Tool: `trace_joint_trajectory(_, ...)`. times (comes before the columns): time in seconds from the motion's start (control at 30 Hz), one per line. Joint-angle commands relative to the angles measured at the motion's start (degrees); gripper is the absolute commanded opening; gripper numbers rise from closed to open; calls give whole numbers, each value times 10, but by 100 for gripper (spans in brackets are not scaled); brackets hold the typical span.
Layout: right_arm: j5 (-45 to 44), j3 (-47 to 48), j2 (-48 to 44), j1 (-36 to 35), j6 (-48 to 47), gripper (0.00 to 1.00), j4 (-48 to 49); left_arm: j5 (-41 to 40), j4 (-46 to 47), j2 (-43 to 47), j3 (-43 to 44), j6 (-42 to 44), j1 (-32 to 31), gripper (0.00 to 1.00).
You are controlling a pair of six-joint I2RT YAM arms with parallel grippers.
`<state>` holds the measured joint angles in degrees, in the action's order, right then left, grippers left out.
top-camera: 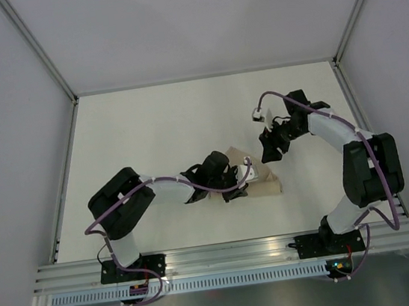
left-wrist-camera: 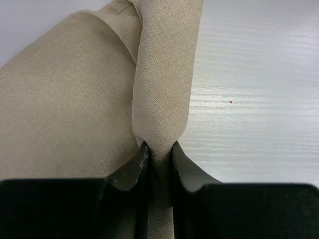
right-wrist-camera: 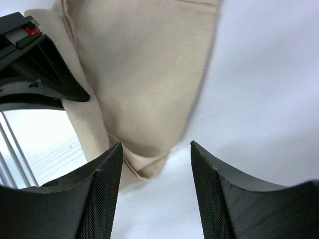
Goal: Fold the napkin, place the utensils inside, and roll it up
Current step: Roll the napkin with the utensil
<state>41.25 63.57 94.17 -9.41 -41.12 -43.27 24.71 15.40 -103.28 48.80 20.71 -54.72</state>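
Note:
The beige napkin (top-camera: 262,178) lies partly rolled at the table's middle, a roll along its near edge and a flap behind. My left gripper (top-camera: 240,186) is shut on the rolled part; in the left wrist view the roll (left-wrist-camera: 164,84) runs away from the pinching fingertips (left-wrist-camera: 158,149). My right gripper (top-camera: 271,152) is open just behind the napkin, above it. In the right wrist view the napkin's folded corner (right-wrist-camera: 144,94) lies between and beyond the open fingers (right-wrist-camera: 155,149). The utensils are hidden; I cannot see them in any view.
The white table top (top-camera: 171,127) is bounded by aluminium rails at left (top-camera: 63,179), right and near edge. The left gripper's body (right-wrist-camera: 30,64) shows at the upper left of the right wrist view, close to the right gripper.

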Motion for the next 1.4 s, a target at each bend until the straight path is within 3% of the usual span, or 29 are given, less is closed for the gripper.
trace_joint_trajectory(0.0,40,-3,-59,26,-10,63,9,103,-63,-45,18,-72,29,2)
trace_joint_trajectory(0.3,2,-124,-195,4,-90,67,46,229,-150,-143,111,-117,84,2)
trace_joint_trajectory(0.53,-129,-301,-333,-127,-93,71,208,284,-179,-180,146,-143,97,2)
trace_joint_trajectory(0.67,-182,-346,-343,-191,-96,72,265,287,-189,-191,159,-150,100,2)
trace_joint_trajectory(0.97,-234,-377,-315,-242,-98,72,313,290,-198,-205,172,-158,107,2)
trace_joint_trajectory(1.17,-258,-403,-296,-264,-102,65,339,291,-203,-206,176,-158,108,2)
trace_joint_trajectory(1.27,-265,-405,-286,-267,-102,54,345,286,-204,-204,180,-158,108,4)
trace_joint_trajectory(1.37,-272,-405,-283,-267,-100,37,342,278,-203,-196,184,-160,108,17)
